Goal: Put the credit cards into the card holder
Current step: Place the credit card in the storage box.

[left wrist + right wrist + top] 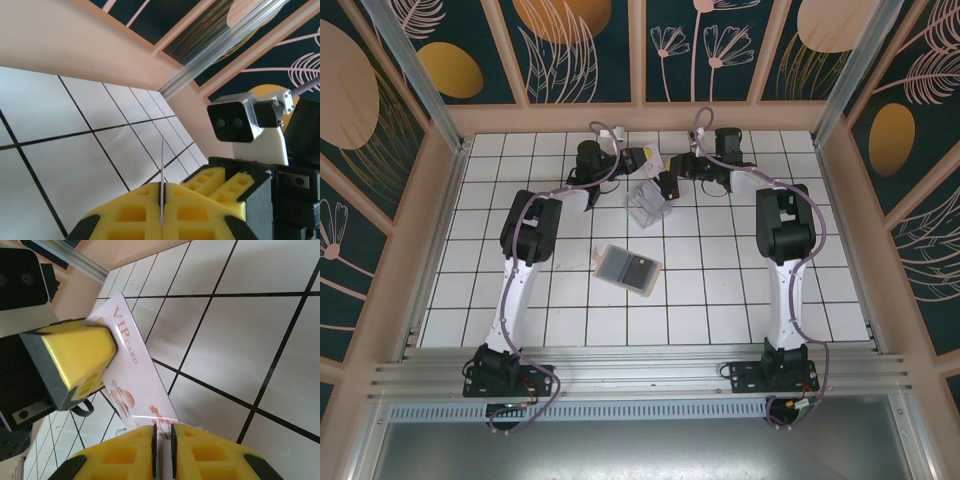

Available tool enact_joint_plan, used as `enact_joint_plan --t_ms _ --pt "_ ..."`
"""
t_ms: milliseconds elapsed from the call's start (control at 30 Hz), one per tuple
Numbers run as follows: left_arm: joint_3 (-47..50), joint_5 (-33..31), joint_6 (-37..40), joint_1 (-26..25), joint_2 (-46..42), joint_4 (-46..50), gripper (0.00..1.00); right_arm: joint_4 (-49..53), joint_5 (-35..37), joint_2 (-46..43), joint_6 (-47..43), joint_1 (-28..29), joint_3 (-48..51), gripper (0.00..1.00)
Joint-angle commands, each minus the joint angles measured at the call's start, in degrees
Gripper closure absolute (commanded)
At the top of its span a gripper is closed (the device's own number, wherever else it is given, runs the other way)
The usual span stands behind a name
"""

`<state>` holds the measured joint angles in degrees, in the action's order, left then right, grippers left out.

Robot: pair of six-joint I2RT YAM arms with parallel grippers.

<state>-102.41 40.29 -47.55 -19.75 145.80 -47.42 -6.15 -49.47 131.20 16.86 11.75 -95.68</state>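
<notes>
- My left gripper [162,189] is clamped shut on a credit card [162,160], held up off the tiles [75,165].
- The card holder [628,267] lies flat nearer my bases, well apart from that card.
- My right gripper [163,434] stands narrow, with a finger on either side of the card's other edge. They do not pinch it.

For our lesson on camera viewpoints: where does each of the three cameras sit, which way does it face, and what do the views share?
Top external: above and behind the bases, looking down on the tiled table; both arms whole, card holder between them.
Right wrist: on the right arm, facing down at tiles; right gripper straddles the card.
Left wrist: on the left arm, facing across tiles toward the far wall; left gripper pinches the card edge-on.
Shared: each wrist view shows the other gripper.
</notes>
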Motion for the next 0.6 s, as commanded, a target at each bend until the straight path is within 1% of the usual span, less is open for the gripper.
enact_joint_plan --t_ms 0,33,67,100,167,300,333,400,467,567 --pt "-0.8 -0.6 1.6 0.1 -0.7 -2.7 1.00 -1.2 -0.8 -0.5 0.4 0.7 1.3 0.85" --pt "-0.8 -0.5 1.6 0.2 -0.9 -2.6 1.00 -1.8 -1.2 -0.8 1.0 0.7 1.7 0.88" --pt "-0.7 -0.7 1.7 0.2 -1.2 -2.6 1.00 -2.3 -1.5 -1.0 1.4 0.6 2.1 0.93" --pt "-0.4 -0.8 1.7 0.2 -1.5 -2.7 1.00 -2.3 -1.7 -1.1 1.6 0.6 2.1 0.96" --pt "0.2 -1.0 1.8 0.2 -2.5 -2.7 1.00 -2.3 -2.2 -1.4 1.8 0.7 2.2 0.99" --pt "2.4 -2.0 2.5 0.2 -4.9 -2.8 1.00 -2.7 -2.7 -2.2 2.2 0.6 3.0 0.99" --pt "2.9 -2.2 2.7 0.2 -5.6 -2.7 1.00 -2.8 -2.7 -2.4 2.3 0.7 3.2 0.98" --pt "3.9 -2.7 2.9 0.2 -6.8 -3.0 1.00 -2.8 -2.7 -2.7 2.3 0.8 3.3 0.88" --pt "4.8 -3.1 2.9 0.1 -7.9 -3.4 1.00 -2.6 -2.6 -2.9 2.2 0.7 3.1 0.82" --pt "5.8 -3.5 2.6 0.2 -9.5 -4.2 1.00 -2.3 -2.4 -2.9 2.2 0.8 2.7 0.79"
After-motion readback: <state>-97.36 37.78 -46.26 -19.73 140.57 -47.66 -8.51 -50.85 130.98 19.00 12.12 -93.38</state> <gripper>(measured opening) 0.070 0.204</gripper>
